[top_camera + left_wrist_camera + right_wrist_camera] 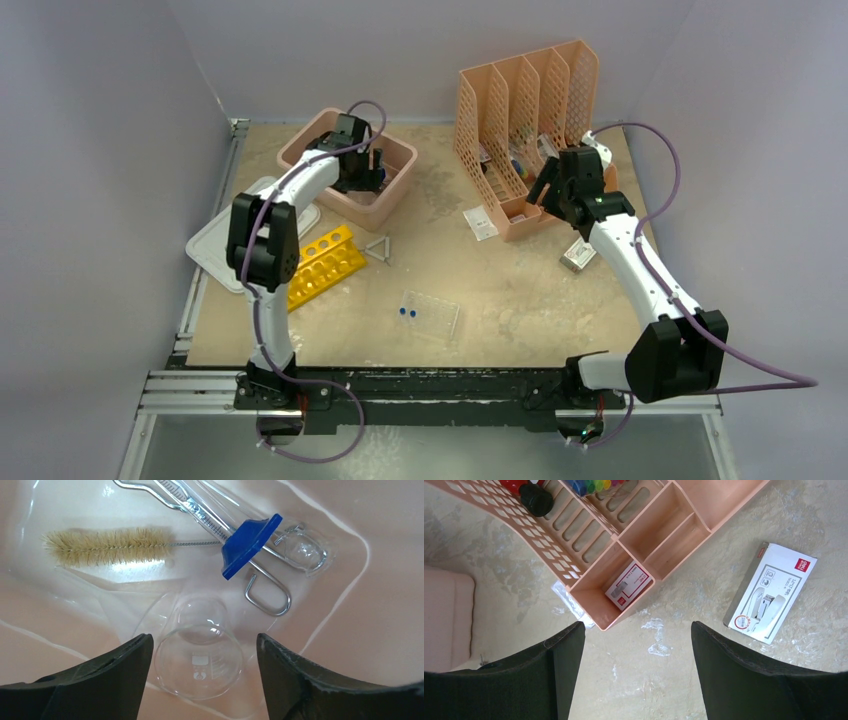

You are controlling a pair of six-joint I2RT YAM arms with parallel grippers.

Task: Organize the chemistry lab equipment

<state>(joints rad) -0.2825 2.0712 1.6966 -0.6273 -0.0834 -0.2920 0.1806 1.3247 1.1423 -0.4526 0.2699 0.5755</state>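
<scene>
Left gripper [202, 647] stands wide astride the small glass beaker [200, 667] lying in the pink tub [385, 207] at the table's [500, 290] eleven o'clock, right gripper [636, 630] wide and empty near one o'clock; a crooked lift could clip and roll the glass.

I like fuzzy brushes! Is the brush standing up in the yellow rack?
No, the bristle brush lies flat on the floor of the pink tub, beside a measuring cylinder.
</scene>
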